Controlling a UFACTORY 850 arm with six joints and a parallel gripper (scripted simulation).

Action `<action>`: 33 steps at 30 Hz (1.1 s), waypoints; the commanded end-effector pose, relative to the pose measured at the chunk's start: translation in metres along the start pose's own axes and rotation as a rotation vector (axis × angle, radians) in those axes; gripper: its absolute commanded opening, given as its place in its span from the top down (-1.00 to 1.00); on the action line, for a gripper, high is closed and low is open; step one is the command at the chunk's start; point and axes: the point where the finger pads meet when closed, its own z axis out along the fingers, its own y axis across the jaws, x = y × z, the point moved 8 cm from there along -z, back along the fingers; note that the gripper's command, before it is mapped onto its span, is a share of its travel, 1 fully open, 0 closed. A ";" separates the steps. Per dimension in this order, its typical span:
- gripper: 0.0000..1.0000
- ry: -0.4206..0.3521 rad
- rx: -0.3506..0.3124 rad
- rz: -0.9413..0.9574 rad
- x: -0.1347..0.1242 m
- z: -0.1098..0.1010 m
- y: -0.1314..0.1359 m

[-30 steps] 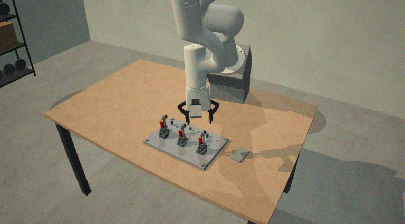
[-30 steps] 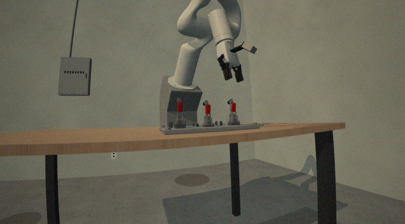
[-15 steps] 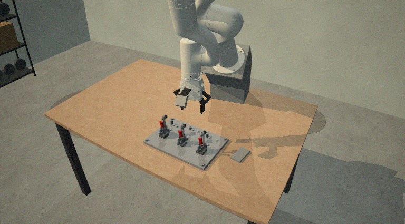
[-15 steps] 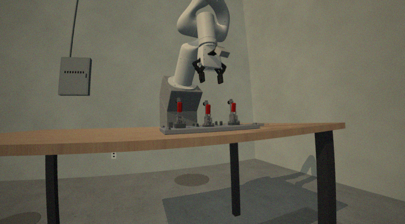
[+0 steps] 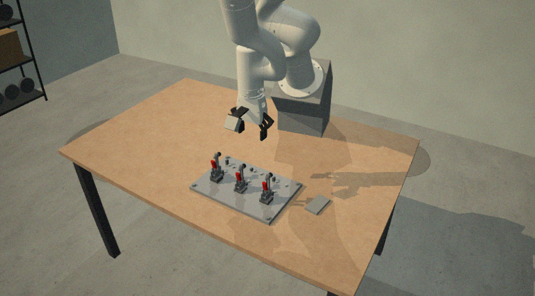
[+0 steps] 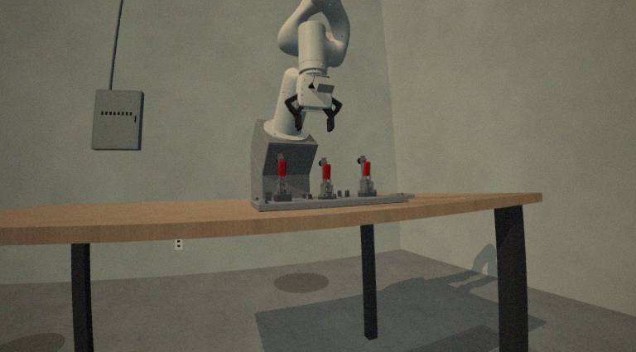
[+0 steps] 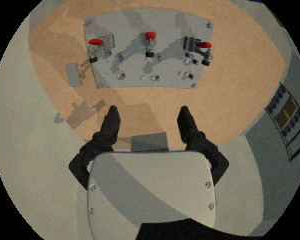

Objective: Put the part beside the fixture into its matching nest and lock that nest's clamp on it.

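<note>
White tubular arm point(image 5: 252, 28), black jaws

A flat grey rectangular part point(image 5: 317, 204) is seen lying on the worktop point(image 5: 157, 127), just beside one short end of the grey fixture plate point(image 5: 233, 198), apart from it; three clamps point(image 5: 239, 179) with red handles are carried in a row on the plate, all handles raised upright.

Three upright clamp handles point(image 5: 240, 176) on the fixture point(image 5: 252, 205); open tabletop point(image 5: 157, 135) all around.
</note>
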 end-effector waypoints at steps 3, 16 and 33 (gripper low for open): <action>-1.00 -0.002 0.004 0.004 0.000 0.000 0.001; -1.00 -0.002 0.004 0.004 0.000 0.000 0.001; 1.00 -0.002 0.004 0.004 0.000 0.000 0.001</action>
